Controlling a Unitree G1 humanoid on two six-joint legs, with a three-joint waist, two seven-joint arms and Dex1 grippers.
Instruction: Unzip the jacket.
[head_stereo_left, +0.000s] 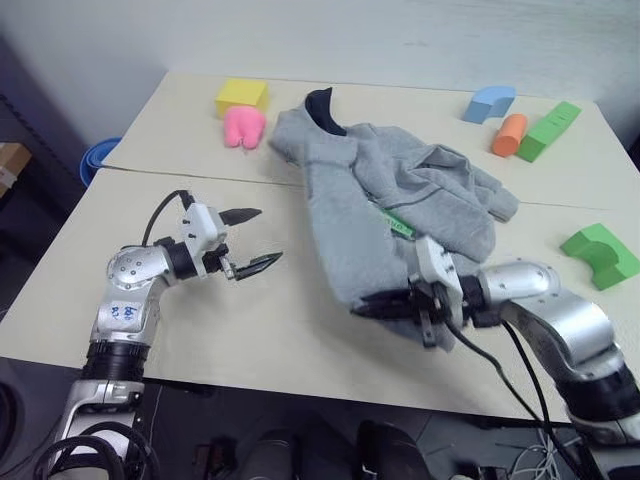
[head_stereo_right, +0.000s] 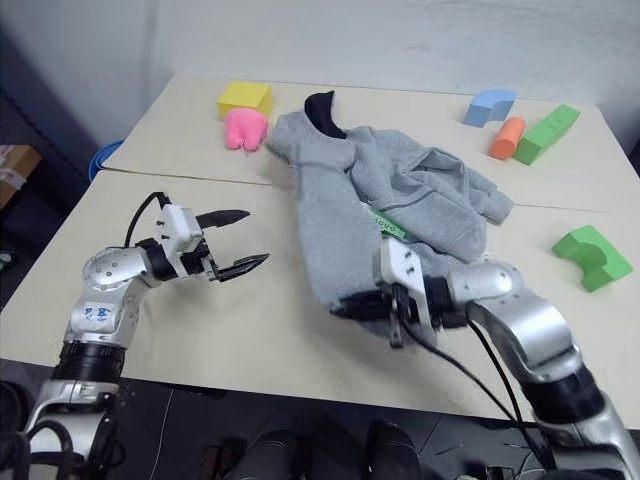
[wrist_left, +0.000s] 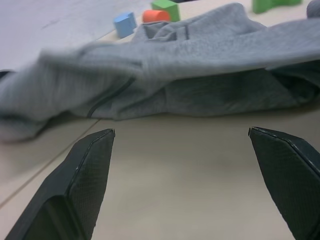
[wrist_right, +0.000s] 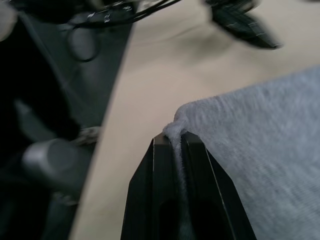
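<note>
The light grey jacket (head_stereo_left: 390, 190) lies crumpled across the middle of the beige table (head_stereo_left: 250, 330), dark collar at the far end, a green-and-white tag (head_stereo_left: 398, 224) on its front. My right gripper (head_stereo_left: 368, 308) is shut on the jacket's near bottom corner; the right wrist view shows grey hem fabric (wrist_right: 175, 132) pinched between the fingers (wrist_right: 160, 200). To the jacket's left, my left gripper (head_stereo_left: 255, 240) hovers open over bare table and points toward the jacket. In the left wrist view the jacket (wrist_left: 190, 65) and its dark zipper line lie just beyond the spread fingers (wrist_left: 85, 170).
A yellow block (head_stereo_left: 242, 95) and a pink block (head_stereo_left: 242, 127) sit at the far left of the table. Blue (head_stereo_left: 488, 102), orange (head_stereo_left: 508, 134) and green (head_stereo_left: 548, 130) blocks lie at the far right, another green block (head_stereo_left: 600, 255) at the right edge. A blue bin (head_stereo_left: 98, 155) stands beyond the table's left side.
</note>
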